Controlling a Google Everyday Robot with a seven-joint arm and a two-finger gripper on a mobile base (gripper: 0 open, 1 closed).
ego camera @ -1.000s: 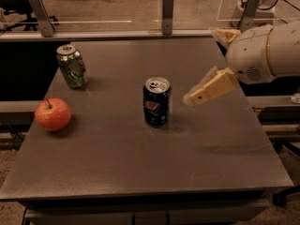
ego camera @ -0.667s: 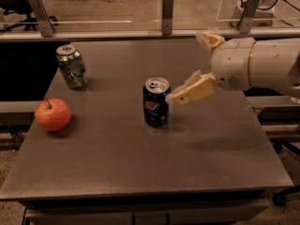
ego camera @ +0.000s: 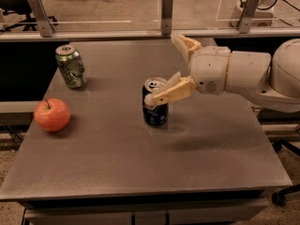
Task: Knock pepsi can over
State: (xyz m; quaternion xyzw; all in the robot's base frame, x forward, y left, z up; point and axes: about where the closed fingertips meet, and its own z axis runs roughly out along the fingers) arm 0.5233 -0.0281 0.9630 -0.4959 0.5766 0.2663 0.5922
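Gripper (ego camera: pixel 163 68) spread wide, lower finger at top of upright can (ego camera: pixel 155 112): no contact yet.

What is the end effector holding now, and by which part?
Nothing is held. The open end effector is beside the upright pepsi can; one finger overlaps its top edge in view, without touching it.

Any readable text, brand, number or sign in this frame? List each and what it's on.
No text can be quoted; nothing is legible.
pepsi can: no lettering readable; the pincer, open, has its lower finger across the can's upper front in this view.
green can: patterned print, lettering too blurred to read.
apple, table: no markings visible.
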